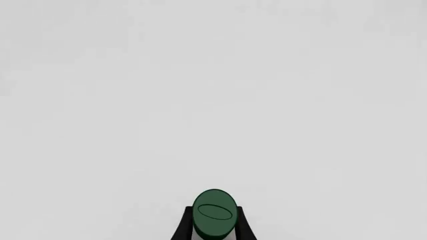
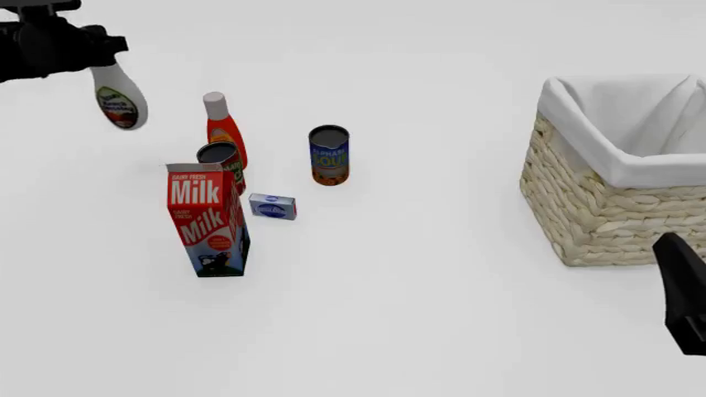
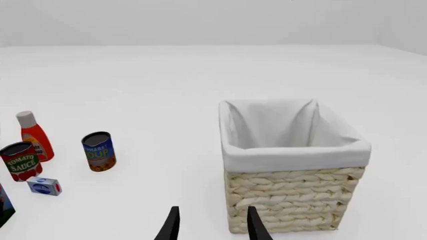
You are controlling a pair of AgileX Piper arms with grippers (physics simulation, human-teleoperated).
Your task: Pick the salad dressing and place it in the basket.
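Observation:
My left gripper is raised at the far left and is shut on the salad dressing, a white bottle with a green and red label. The bottle hangs tilted below the gripper, clear of the table. In the left wrist view the dark green cap sits between the two black fingers. The wicker basket with its white cloth lining stands at the right, far from the bottle. My right gripper is open and empty just in front of the basket; in the front view only a part of it shows.
A red milk carton, a tomato sauce can, an orange-red bottle with a white cap, a blue soup can and a small blue and white box stand in a group left of centre.

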